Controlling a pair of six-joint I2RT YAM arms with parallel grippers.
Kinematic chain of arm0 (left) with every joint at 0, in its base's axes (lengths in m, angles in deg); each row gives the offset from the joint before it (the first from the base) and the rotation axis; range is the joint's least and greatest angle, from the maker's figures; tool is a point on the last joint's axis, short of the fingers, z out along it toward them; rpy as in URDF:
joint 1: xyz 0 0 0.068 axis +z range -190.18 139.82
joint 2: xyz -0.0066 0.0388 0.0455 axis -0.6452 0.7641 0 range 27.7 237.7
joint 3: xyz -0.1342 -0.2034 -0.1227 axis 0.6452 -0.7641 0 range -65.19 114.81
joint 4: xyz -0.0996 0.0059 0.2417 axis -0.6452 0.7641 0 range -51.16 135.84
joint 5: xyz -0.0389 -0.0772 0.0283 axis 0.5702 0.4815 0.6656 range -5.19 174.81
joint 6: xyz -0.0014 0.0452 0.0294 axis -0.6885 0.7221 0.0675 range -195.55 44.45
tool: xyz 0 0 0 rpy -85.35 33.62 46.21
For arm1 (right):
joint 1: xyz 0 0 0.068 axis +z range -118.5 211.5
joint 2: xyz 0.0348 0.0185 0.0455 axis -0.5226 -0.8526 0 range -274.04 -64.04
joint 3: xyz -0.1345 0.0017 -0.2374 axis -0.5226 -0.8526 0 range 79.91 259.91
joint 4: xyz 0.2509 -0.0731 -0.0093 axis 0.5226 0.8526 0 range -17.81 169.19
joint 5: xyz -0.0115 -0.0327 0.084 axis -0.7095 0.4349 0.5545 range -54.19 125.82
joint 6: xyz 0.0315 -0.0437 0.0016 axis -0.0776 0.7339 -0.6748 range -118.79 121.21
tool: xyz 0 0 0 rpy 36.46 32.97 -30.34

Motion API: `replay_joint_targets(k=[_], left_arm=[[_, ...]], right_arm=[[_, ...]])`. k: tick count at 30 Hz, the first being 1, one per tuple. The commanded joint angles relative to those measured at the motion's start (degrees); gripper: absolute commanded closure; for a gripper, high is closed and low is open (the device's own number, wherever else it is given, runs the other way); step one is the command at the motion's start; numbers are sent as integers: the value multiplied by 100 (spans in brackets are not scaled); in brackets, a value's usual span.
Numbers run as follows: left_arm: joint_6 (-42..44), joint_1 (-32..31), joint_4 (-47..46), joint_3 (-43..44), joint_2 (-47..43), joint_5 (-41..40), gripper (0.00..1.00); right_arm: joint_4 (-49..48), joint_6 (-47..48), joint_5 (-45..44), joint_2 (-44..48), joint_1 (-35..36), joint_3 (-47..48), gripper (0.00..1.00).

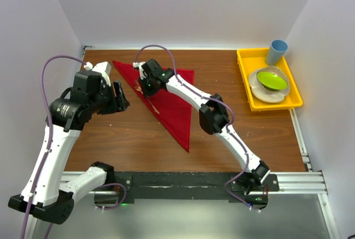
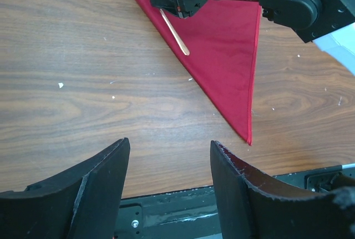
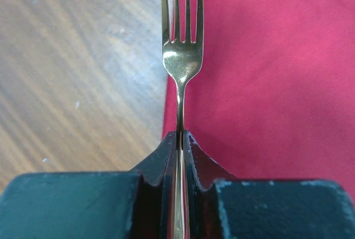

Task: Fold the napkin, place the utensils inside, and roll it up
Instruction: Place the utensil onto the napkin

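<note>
The red napkin (image 1: 173, 103) lies flat on the wooden table, folded into a triangle; it also shows in the left wrist view (image 2: 227, 56) and the right wrist view (image 3: 266, 72). My right gripper (image 1: 145, 85) is shut on the handle of a copper fork (image 3: 181, 61). The tines point away over the napkin's left edge, and the pads (image 3: 190, 145) pinch the handle. In the left wrist view a slender copper utensil (image 2: 175, 31) lies along the napkin's long edge under the right gripper (image 2: 166, 0). My left gripper (image 1: 119, 97) is open and empty over bare wood left of the napkin (image 2: 169, 142).
A yellow tray (image 1: 244, 78) at the back right holds a blue cup (image 1: 277, 51), a white plate (image 1: 265, 93) and a green bowl (image 1: 272, 80). A black rail (image 1: 183, 183) runs along the table's near edge. White walls close in on three sides.
</note>
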Motion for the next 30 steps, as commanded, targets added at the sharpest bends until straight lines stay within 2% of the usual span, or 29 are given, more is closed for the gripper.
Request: replay_joint_targets(k=[1, 13, 22, 28, 30], left_arm=[[50, -12, 82, 201, -99, -144, 35], [6, -12, 135, 201, -125, -153, 36], [-11, -12, 126, 183, -134, -144, 36], [-72, -12, 30, 148, -116, -170, 34], [-186, -12, -67, 96, -55, -275, 30]], right_arm=[[-350, 99, -227, -106, -14, 272, 90], [-658, -15, -332, -221, -14, 246, 85], [-772, -200, -342, -177, -14, 140, 86], [-545, -217, -368, -63, -14, 385, 78], [-360, -393, -376, 147, -23, 404, 75]])
